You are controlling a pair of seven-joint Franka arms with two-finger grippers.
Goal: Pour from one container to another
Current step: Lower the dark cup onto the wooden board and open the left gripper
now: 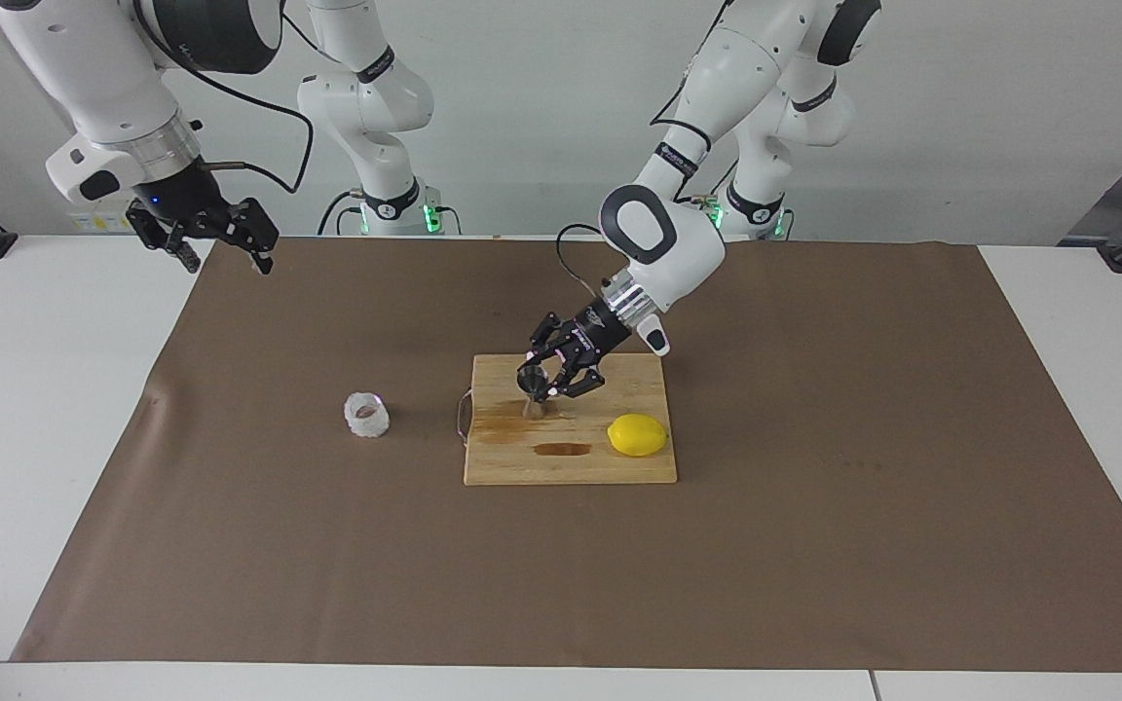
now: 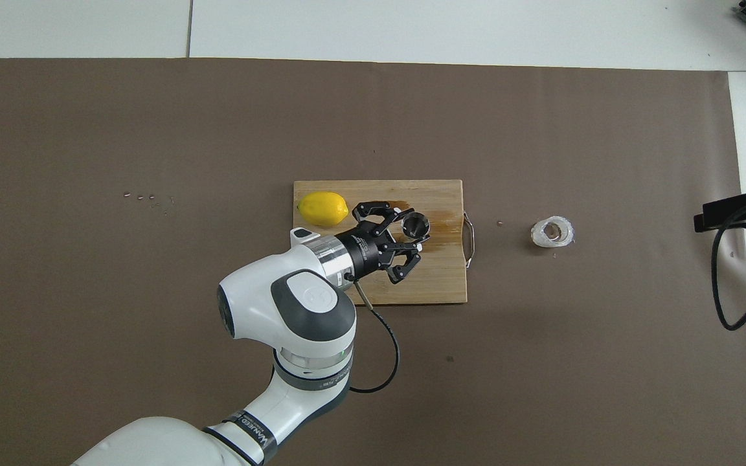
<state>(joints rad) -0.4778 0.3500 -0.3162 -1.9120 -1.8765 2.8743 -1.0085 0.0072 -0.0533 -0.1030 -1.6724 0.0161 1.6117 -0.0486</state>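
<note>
The steel jigger (image 1: 534, 404) stands upright on the wooden cutting board (image 1: 571, 462), next to a wet stain; it also shows from above in the overhead view (image 2: 416, 224). My left gripper (image 1: 543, 387) reaches down at a slant from the robots' side, and its fingers close on the jigger's upper cone (image 2: 414, 228). The clear bumpy glass cup (image 1: 366, 415) stands on the brown mat beside the board, toward the right arm's end (image 2: 552, 233). My right gripper (image 1: 222, 255) waits open in the air over the mat's corner by its base.
A yellow lemon (image 1: 637, 434) lies on the board toward the left arm's end, close to the left gripper (image 2: 323, 208). The board has a metal handle (image 2: 470, 241) on the side toward the cup. A few small crumbs (image 2: 149, 199) lie on the mat.
</note>
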